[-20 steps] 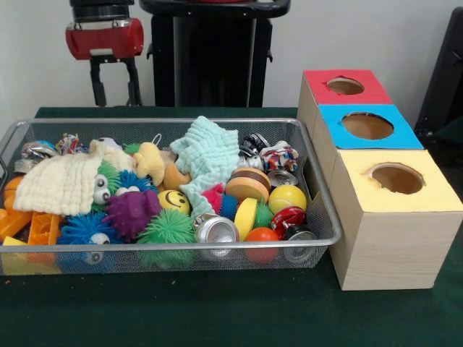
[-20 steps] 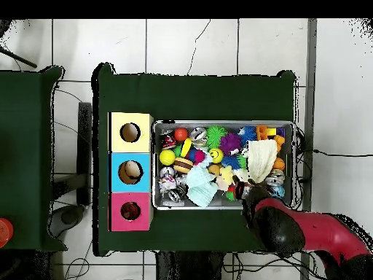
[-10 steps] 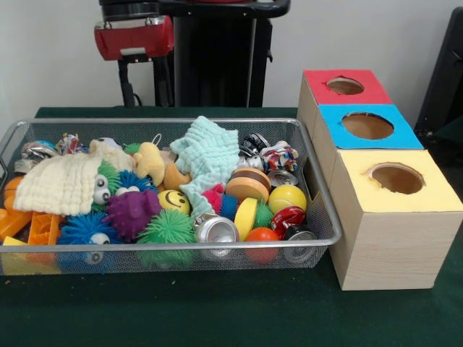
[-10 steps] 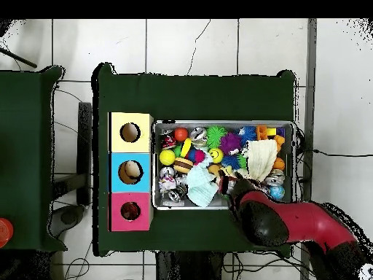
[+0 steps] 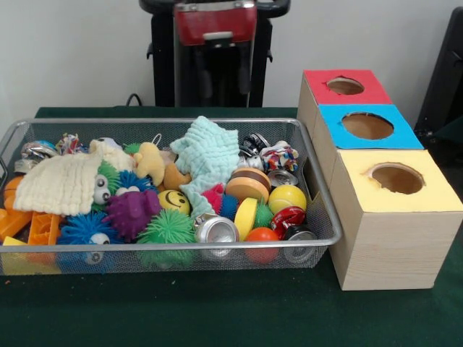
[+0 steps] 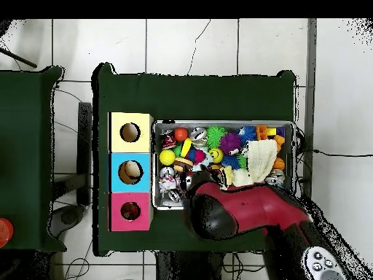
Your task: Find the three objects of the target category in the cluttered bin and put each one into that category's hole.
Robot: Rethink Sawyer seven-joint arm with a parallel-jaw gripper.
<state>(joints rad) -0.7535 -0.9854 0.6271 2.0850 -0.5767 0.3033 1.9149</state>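
My red-and-black gripper point(image 5: 222, 76) hangs above the far rim of the silver wire-mesh bin point(image 5: 318, 189), its two dark fingers spread with nothing between them. No writing reads on the crushed silver can point(image 5: 215, 230) (labels too small). The wooden box with red, blue and yellow holed tops point(image 5: 394, 238) touches the bin's side; bare green cloth point(image 5: 217, 311) lies in front.

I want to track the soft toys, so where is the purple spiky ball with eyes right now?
In the front view, the purple spiky ball sits in the wire mesh bin, left of centre, between the yellow smiley ball and the cream knitted cloth.
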